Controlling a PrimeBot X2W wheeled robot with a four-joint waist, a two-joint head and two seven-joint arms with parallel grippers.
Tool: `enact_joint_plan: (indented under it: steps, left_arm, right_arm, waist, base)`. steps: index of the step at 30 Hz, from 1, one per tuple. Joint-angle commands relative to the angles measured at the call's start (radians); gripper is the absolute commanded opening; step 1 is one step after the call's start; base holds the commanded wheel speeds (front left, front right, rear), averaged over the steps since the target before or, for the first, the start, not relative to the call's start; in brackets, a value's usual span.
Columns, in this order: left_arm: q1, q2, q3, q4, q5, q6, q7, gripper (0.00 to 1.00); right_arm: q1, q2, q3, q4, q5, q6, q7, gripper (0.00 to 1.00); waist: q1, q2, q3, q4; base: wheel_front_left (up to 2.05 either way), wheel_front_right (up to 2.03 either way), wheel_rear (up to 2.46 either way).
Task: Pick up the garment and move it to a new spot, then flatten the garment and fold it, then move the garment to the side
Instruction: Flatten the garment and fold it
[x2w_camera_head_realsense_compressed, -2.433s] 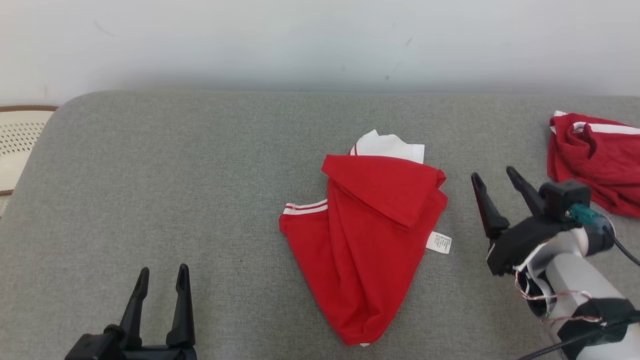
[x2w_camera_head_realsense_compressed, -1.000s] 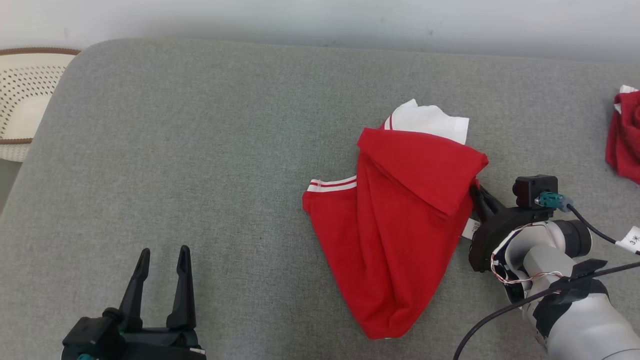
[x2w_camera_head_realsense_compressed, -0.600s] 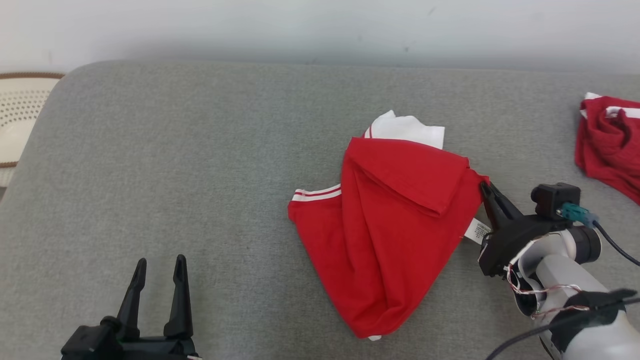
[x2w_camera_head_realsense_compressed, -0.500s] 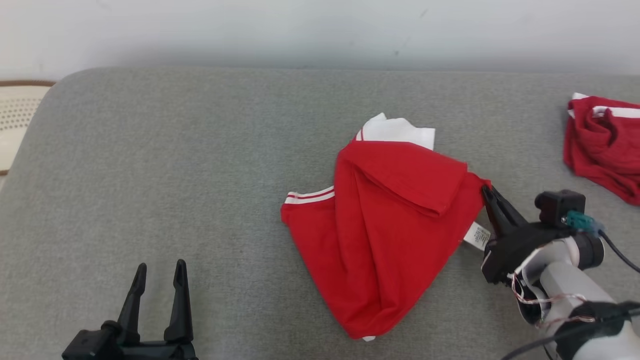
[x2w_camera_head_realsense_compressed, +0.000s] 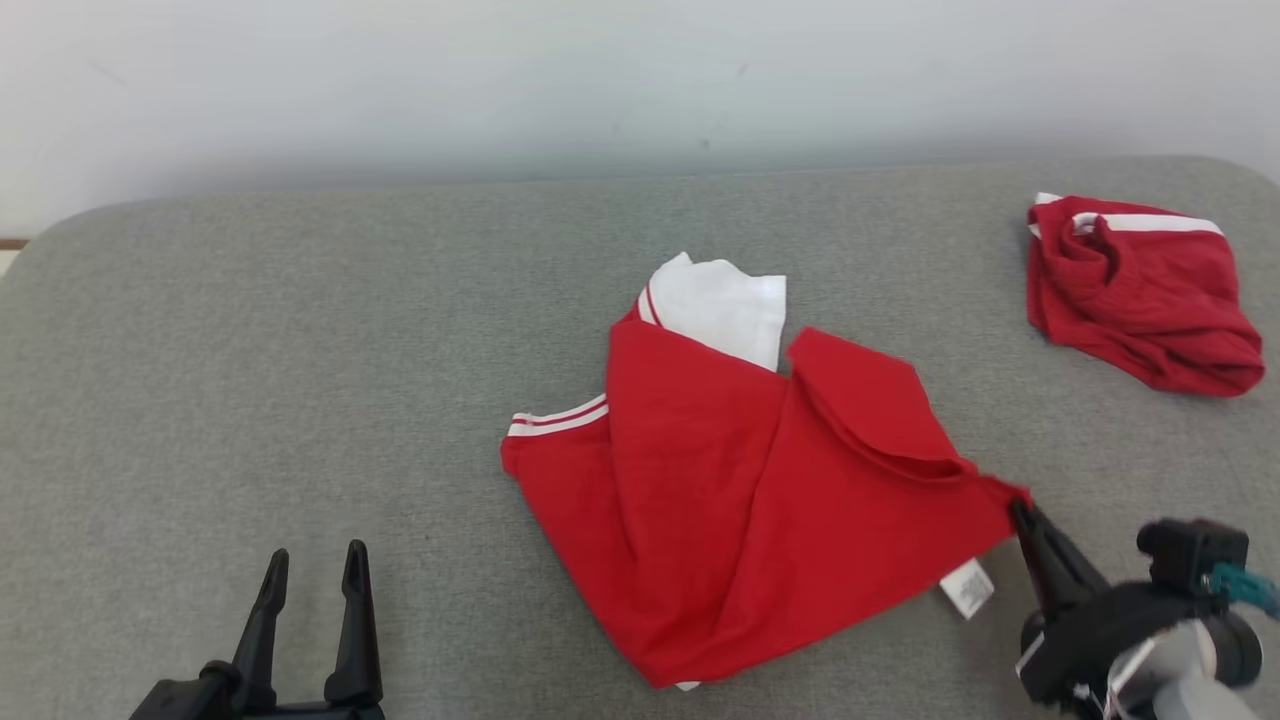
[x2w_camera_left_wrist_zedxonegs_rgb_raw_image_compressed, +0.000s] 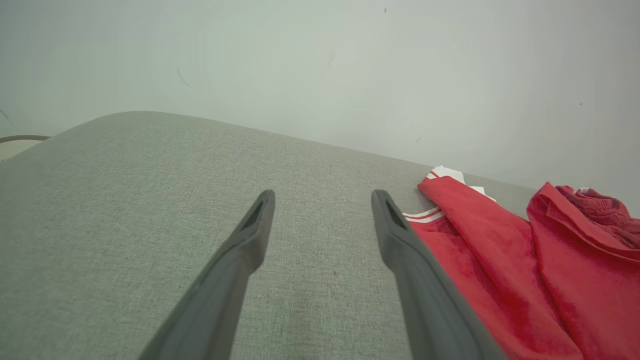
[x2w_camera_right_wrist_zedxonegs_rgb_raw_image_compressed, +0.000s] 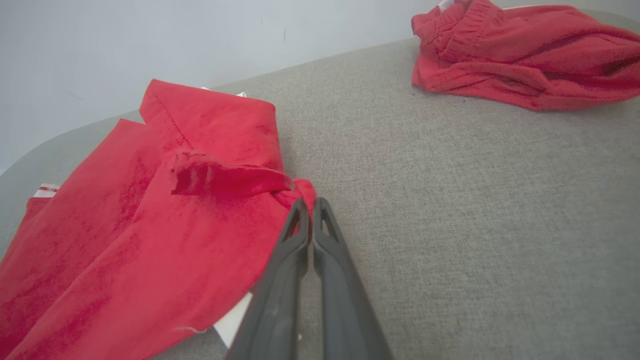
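Middle of the grey cushion (x2w_camera_head_realsense_compressed: 300, 350): your red garment (x2w_camera_head_realsense_compressed: 760, 520) lies here in loose folds, with a white panel (x2w_camera_head_realsense_compressed: 722, 305) showing at its far edge and a striped cuff (x2w_camera_head_realsense_compressed: 555, 420) at its left.
Right gripper (x2w_camera_head_realsense_compressed: 1020, 505): the fingers are pressed together on the garment's right corner. In the right wrist view you can see the cloth bunched at the tips, and the corner is drawn out to a point.
Left gripper (x2w_camera_head_realsense_compressed: 312, 560): the fingers stand apart and hold nothing, over bare cushion at the front left, apart from the garment.
White tag (x2w_camera_head_realsense_compressed: 967, 588): it sticks out from the garment's lower right edge, just beside the right gripper.
Second red piece (x2w_camera_head_realsense_compressed: 1140, 290): it lies crumpled at the far right of the cushion, apart from your garment.
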Motion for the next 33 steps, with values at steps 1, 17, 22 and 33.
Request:
enact_joint_plan:
  steps: [1,17,22,33]
  left_arm:
    - [0.015,0.0,0.002,-0.001,-0.005,0.002,-0.004,1.0]
    - [0.007,0.0,0.012,0.015,-0.001,-0.011,-0.004,1.0]
    - [0.01,0.0,0.02,0.017,0.003,-0.013,-0.004,1.0]
    - [-0.03,0.005,0.009,0.036,0.055,-0.057,-0.004,1.0]
  right_arm:
    - [0.057,0.01,-0.032,-0.056,-0.023,0.0,0.04,0.0]
    - [0.279,0.157,-0.306,-0.37,-0.27,0.0,0.218,1.0]
    - [0.271,0.185,-0.322,-0.404,-0.323,0.0,0.185,1.0]
    - [0.233,0.216,-0.277,-0.412,-0.365,0.0,0.118,1.0]
  waist:
    - [0.0001,0.0,-0.003,-0.015]
    - [0.0001,0.0,-0.007,-0.031]
    - [0.0001,0.0,-0.012,-0.031]
    - [0.0001,0.0,-0.007,-0.051]
  base:
    - [0.0,0.0,0.0]
    - [0.0,0.0,0.0]
    - [0.0,0.0,0.0]
    - [0.0,0.0,0.0]
